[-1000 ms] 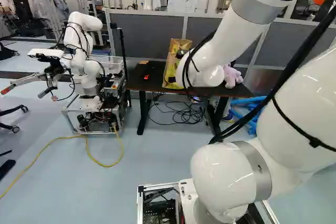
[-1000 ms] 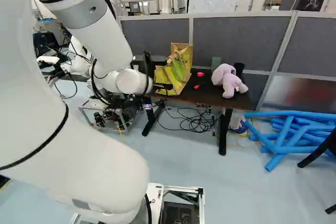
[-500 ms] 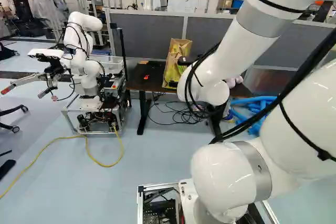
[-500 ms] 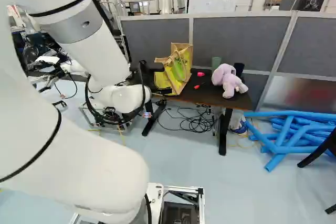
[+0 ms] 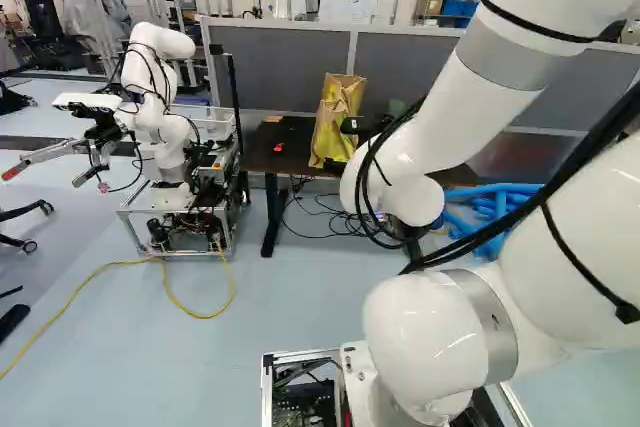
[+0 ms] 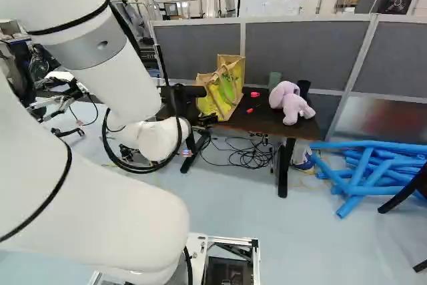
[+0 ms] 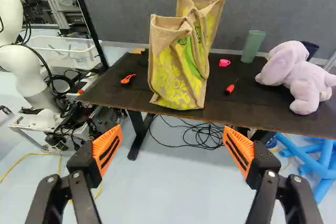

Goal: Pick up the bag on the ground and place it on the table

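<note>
Two yellow-and-tan bags stand upright on the dark table (image 7: 123, 90). The nearer bag (image 7: 176, 74) is at the table's front edge, and the other bag (image 7: 210, 11) is close behind it. No bag shows on the ground. In the right base view a black part of my gripper (image 6: 207, 119) shows beside the nearer bag's lower part; the arm covers the rest. The wrist view has the gripper (image 7: 172, 148) standing wide open short of the table, both orange pads apart, nothing between them and the bags ahead.
On the table are a purple plush toy (image 7: 302, 80), a green cup (image 7: 253, 45), a pink item (image 7: 224, 62) and red-handled tools (image 7: 230, 88). Black cables (image 6: 243, 155) lie below. Blue tubes (image 6: 373, 171) lie right of the table; another robot (image 5: 165, 127) stands left of it. A grey partition rises behind.
My arm has drawn back from the table, uncovering more of the bags in the right base view. The bags and the base have not moved.
</note>
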Motion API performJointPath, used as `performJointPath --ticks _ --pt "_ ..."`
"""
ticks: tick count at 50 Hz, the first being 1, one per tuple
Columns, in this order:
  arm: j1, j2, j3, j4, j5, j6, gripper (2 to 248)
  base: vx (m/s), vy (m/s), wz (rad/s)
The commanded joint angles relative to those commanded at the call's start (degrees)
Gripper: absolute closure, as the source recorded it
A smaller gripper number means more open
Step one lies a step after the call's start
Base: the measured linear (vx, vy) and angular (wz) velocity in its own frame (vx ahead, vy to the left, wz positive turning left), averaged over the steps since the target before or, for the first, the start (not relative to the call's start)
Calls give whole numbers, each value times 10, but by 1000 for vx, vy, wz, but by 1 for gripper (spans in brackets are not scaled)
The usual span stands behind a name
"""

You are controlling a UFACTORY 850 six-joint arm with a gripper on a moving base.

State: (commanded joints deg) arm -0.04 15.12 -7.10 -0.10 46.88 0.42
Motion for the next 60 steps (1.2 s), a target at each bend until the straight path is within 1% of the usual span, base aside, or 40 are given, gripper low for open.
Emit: performJointPath --ticks 23,60 --pt "0 8 20 1 29 -4 3 0 0 0" --pt "0 9 21 1 31 -4 3 0 0 0"
